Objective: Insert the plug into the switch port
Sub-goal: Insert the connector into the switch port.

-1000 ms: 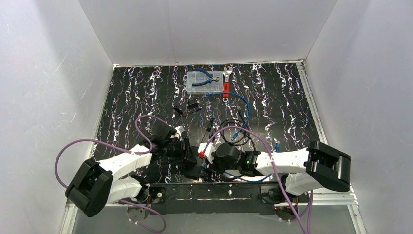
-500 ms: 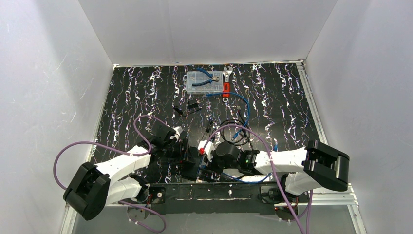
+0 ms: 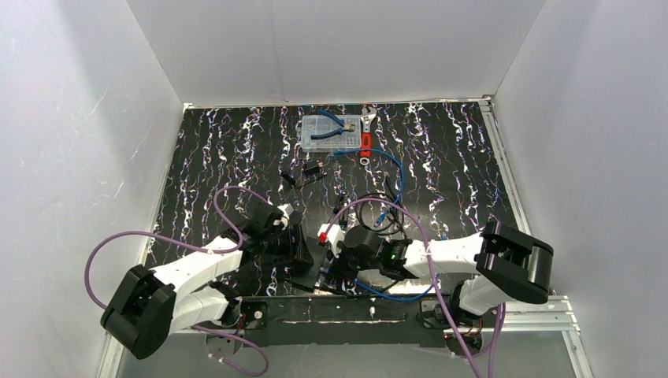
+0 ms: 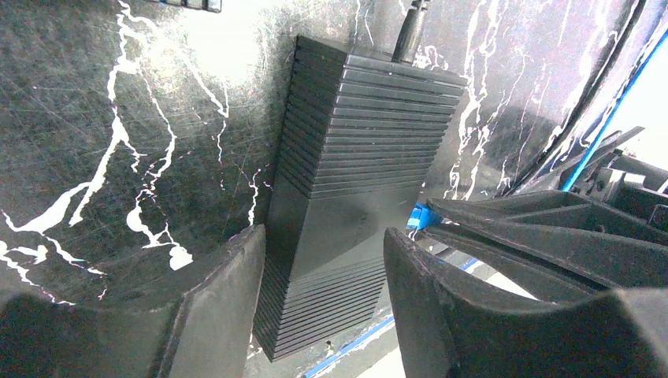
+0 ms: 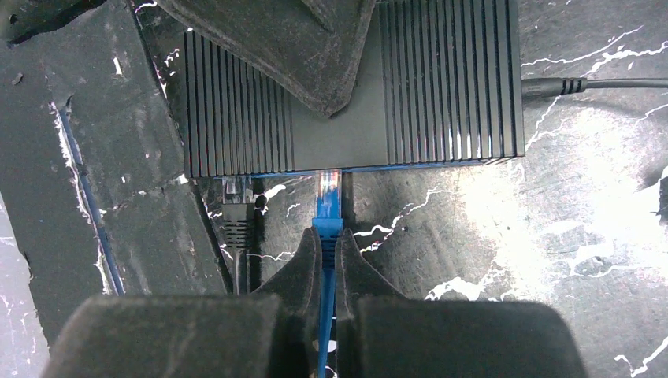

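Well, the count first: one matte-black ribbed switch box (image 5: pixel 441 79), one clear-tipped plug (image 5: pixel 328 197) with a blue boot on one blue cable (image 5: pixel 324 315), and one black plug (image 5: pixel 236 216) just beside it at the same edge of the box. One black power lead (image 5: pixel 559 83) comes off the box's end. At the far side of the table (image 3: pixel 220 157) sits one clear parts box (image 3: pixel 311 138), with one pair of blue-handled pliers (image 3: pixel 332 130) lying on top.

The left gripper (image 4: pixel 323 236) stands roughly half open. Its two fingers (image 4: pixel 217 307) are on either side of the switch box, not yet gripping it, where it lies flat on the table near the arm bases. The right gripper (image 5: pixel 325 248) is pinched almost fully together on the blue cable, just behind the plug's boot. The plug's clear tip meets the switch port (image 5: pixel 328 169) in the box's near edge. How deep it sits cannot be told.
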You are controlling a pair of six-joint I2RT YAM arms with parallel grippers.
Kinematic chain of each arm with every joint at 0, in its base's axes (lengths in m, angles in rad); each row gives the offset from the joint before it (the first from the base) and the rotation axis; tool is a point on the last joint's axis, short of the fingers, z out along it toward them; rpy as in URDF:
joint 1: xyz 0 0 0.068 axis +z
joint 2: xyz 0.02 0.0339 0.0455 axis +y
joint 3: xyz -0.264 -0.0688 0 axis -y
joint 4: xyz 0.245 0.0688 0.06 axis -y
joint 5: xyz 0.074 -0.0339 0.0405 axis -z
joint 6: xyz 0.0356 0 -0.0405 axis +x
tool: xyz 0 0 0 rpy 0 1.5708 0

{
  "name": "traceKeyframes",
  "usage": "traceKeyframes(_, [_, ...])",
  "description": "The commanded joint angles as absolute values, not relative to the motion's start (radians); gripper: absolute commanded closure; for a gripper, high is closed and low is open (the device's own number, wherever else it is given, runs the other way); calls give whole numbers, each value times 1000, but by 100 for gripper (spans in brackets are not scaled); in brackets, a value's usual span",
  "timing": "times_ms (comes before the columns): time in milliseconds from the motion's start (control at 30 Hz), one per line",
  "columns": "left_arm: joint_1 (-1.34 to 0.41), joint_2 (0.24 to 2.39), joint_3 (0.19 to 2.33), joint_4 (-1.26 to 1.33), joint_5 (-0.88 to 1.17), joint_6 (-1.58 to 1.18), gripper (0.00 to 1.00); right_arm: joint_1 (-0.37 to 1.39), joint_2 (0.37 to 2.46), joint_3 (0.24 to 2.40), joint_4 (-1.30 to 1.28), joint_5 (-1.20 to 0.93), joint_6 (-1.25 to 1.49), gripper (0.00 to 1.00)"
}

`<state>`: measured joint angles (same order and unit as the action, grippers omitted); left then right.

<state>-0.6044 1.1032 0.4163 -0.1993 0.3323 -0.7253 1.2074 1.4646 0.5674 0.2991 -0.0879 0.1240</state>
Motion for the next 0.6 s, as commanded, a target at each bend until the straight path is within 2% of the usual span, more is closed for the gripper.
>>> traceKeyframes(0, [-609, 1101, 386, -233, 327, -721, 46, 1208, 1483, 623, 424, -103, 170, 99])
traceKeyframes(567, [-609, 1103, 343, -189, 364, -733, 52, 1209, 1480, 618, 561, -51, 162, 99])
